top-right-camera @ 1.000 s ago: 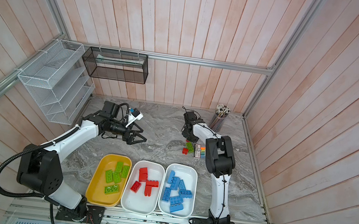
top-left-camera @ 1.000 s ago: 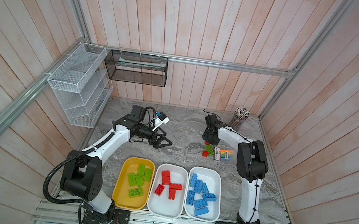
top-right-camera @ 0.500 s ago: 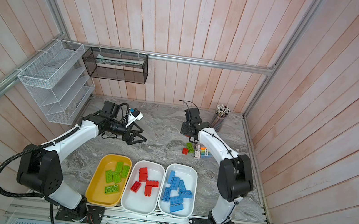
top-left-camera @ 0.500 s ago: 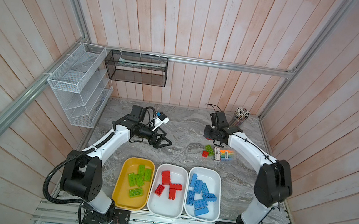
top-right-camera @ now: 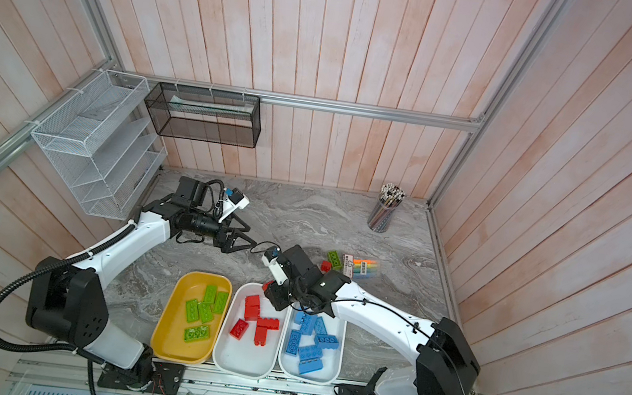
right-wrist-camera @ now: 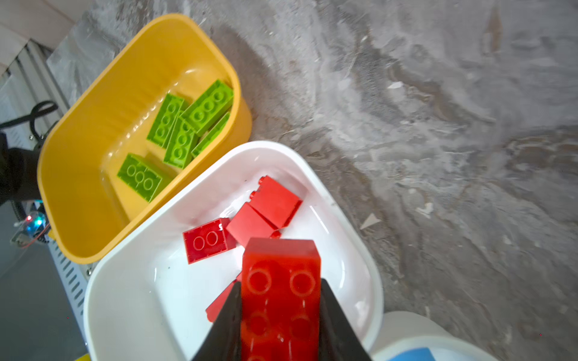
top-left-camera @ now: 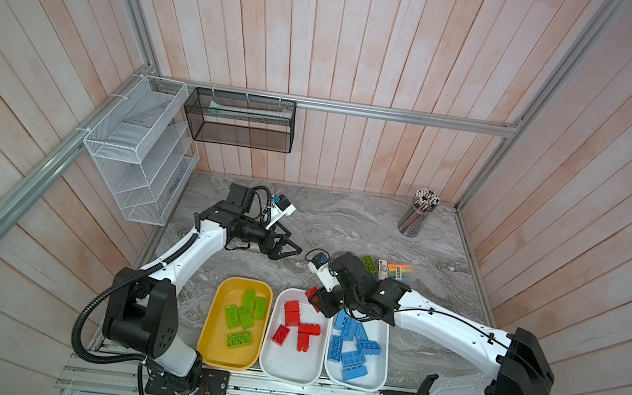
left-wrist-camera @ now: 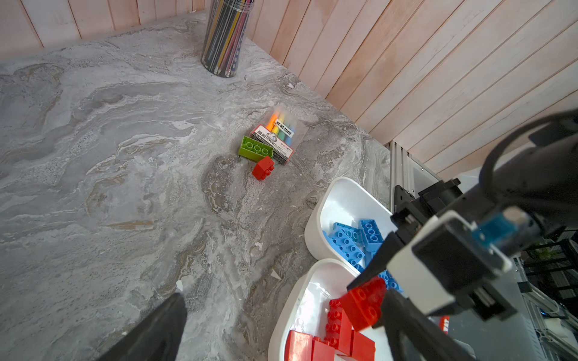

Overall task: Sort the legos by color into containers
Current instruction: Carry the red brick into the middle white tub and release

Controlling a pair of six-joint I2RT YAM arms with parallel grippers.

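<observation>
My right gripper [right-wrist-camera: 280,281] is squeezed tight on a big red brick [right-wrist-camera: 280,300]. One finger presses each long side, and the end of the brick sticks out past my fingertips. The bumpy side faces my right wrist camera.

Just under this gripper is the middle white tray [right-wrist-camera: 266,145]. The brick hangs over the end of the tray that is closer to the back wall. More red bricks [right-wrist-camera: 266,206] lie in the tray below it. I think my brick is up in the air above them, but I cannot tell for sure.

Next to this gripper, on the side toward my left arm, is the yellow tray [right-wrist-camera: 93,125]. It holds the green bricks [right-wrist-camera: 181,125]. On the other side is the second white tray [top-left-camera: 378,367], with the blue bricks [top-left-camera: 352,342] in it.

Behind my right gripper, toward the back wall, two bricks lie on the table. One is a green brick [left-wrist-camera: 256,149] and one is a small red brick [left-wrist-camera: 263,167]. They sit very close together, and the green one rests against a rainbow pack [left-wrist-camera: 280,134].

My left gripper [top-left-camera: 290,251] is wide open and holds nothing. It hangs over the bare table, a little way from my right gripper. The trays are well in front of it, closer to my base.
</observation>
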